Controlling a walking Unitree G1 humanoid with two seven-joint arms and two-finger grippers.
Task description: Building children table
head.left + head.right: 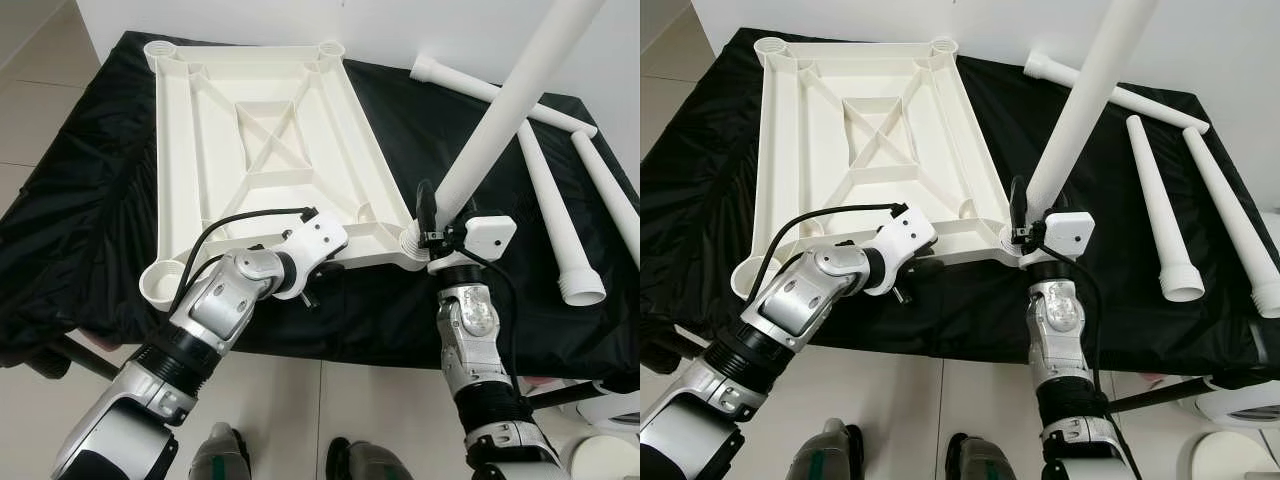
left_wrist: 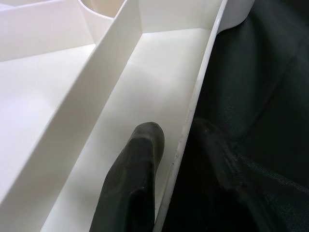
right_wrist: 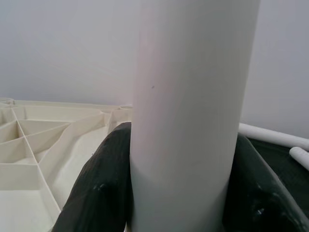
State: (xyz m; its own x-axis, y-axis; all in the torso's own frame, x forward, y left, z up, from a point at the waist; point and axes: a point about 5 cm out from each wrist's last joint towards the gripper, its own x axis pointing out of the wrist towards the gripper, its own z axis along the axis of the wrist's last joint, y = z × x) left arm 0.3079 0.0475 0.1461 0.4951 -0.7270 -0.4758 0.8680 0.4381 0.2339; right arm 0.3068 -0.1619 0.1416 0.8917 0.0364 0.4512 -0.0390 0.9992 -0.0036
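Nearest, we hold two items. Our left gripper [image 2: 169, 159] pinches the near rim of the tabletop [image 1: 250, 150]: one finger [image 2: 133, 179] lies inside the channel, the other outside against the black cloth [image 1: 90, 200].

Our right gripper [image 1: 440, 222] is closed around a leg [image 1: 505, 110]; fingers [image 3: 96, 188] press both sides of the tube. The leg stands upright, its lower end at the tabletop's near right corner socket [image 1: 413, 243].

Middle: the white tabletop lies upside down on the cloth, ribs and a central cross facing up, with a round socket at each corner.

Farther right: three loose legs [image 1: 560, 220] lie on the cloth, apart from the tabletop. A white wall [image 1: 400, 25] stands behind.
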